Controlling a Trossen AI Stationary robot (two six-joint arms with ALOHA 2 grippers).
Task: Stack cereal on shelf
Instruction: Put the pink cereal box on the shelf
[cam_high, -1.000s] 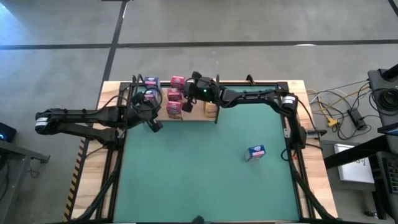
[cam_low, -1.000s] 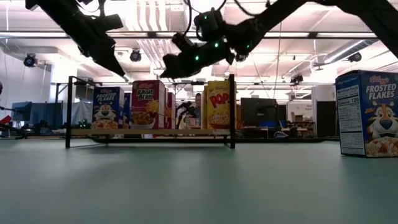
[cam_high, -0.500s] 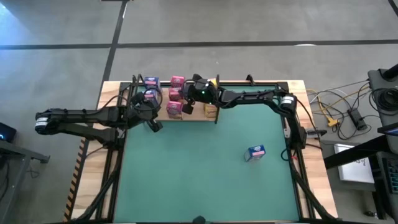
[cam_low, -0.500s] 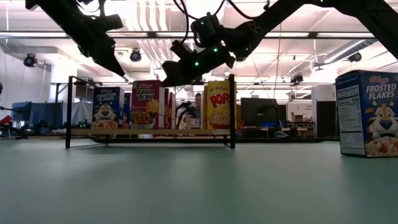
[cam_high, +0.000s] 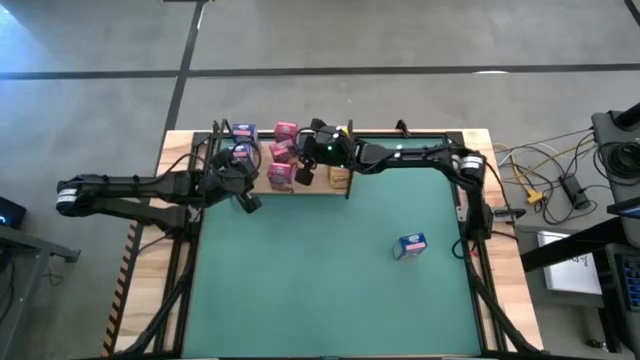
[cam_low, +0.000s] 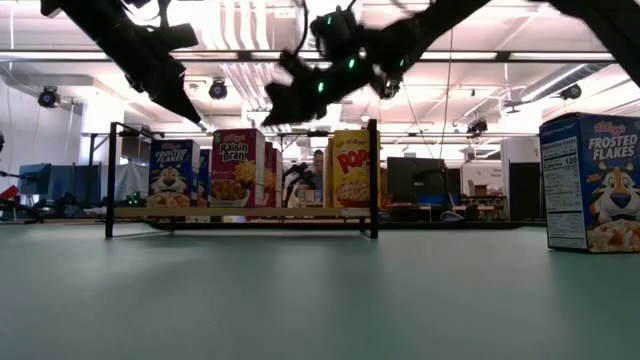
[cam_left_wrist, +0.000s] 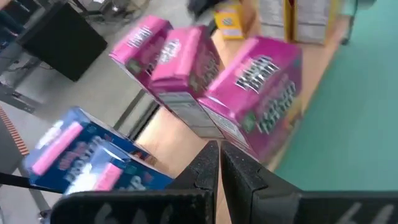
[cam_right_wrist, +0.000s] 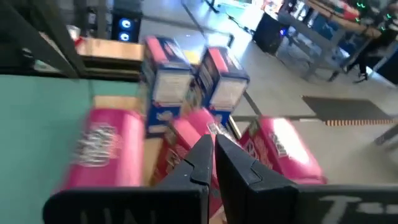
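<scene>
The shelf (cam_high: 318, 186) stands at the table's far edge, with cereal boxes upright on its wooden board (cam_low: 300, 212). Two blue boxes (cam_high: 241, 142) stand at its left. Three pink boxes (cam_high: 281, 152) stand in a row at the middle, and yellow ones (cam_high: 340, 178) at the right. One more blue box (cam_high: 411, 245) stands upright on the green mat at the right. My right gripper (cam_high: 298, 172) hovers shut just above the pink boxes (cam_right_wrist: 280, 146). My left gripper (cam_high: 252, 204) is shut and hangs in the air near the shelf's front left, facing the pink boxes (cam_left_wrist: 261, 93).
The shelf's black posts (cam_low: 374, 178) rise at its corners. The green mat (cam_high: 330, 290) lies bare in front of the shelf apart from the lone blue box (cam_low: 590, 180). Cables and equipment (cam_high: 560, 185) lie beyond the table's right edge.
My right gripper dipped toward the tops of the pink boxes, then rose again a little, staying shut. The middle pink box has turned.
</scene>
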